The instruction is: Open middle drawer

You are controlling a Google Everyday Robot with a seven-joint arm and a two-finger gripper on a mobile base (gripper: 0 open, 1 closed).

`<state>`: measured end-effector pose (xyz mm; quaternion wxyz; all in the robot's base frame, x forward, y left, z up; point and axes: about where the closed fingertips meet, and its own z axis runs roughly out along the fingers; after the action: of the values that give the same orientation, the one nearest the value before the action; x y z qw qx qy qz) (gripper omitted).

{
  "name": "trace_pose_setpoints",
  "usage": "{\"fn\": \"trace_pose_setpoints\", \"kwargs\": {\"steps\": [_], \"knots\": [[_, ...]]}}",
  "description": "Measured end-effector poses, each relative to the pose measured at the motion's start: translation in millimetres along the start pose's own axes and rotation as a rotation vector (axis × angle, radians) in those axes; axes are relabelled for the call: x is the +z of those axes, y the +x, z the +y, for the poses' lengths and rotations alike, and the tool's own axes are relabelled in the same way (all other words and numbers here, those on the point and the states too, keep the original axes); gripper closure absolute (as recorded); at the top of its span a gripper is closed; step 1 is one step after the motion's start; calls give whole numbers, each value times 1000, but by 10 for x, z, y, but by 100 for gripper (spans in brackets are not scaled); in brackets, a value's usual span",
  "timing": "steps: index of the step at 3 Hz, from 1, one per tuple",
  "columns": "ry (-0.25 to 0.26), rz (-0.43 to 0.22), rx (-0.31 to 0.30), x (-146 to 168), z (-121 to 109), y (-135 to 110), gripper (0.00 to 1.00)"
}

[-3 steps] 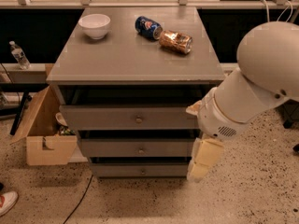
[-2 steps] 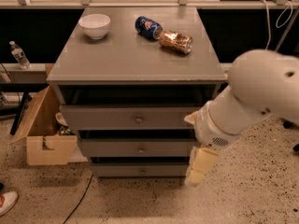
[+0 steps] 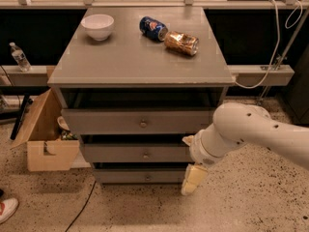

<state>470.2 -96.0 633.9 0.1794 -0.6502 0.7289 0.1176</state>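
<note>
The grey cabinet [image 3: 140, 62] has three drawers, each with a small brass knob. The middle drawer [image 3: 120, 153] is the second front, with its knob [image 3: 146, 155] at centre and a dark gap above it. My gripper [image 3: 192, 179] hangs cream-coloured from the white arm [image 3: 241, 129], in front of the cabinet's right side. It is level with the bottom drawer [image 3: 125, 176] and to the right of the middle drawer's knob, not touching it.
A white bowl [image 3: 97, 26], a blue can [image 3: 153, 28] and a brown can [image 3: 181, 42] lie on the cabinet top. An open cardboard box [image 3: 46, 134] stands on the floor at the left. A water bottle [image 3: 19, 57] stands on the left ledge. A shoe [image 3: 7, 209] is at bottom left.
The arm has dropped lower in view and shifted slightly to the left, uncovering the cabinet's right edge. The gripper stays by the right end of the lower drawers. The drawers have not moved.
</note>
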Motion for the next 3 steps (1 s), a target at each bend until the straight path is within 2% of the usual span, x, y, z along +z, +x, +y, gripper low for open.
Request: {"fn": "trace_pose_setpoints", "kwargs": {"steps": [1, 3], "knots": [[1, -3, 9, 50, -7, 38, 0], [6, 74, 13, 700, -252, 574, 0]]}}
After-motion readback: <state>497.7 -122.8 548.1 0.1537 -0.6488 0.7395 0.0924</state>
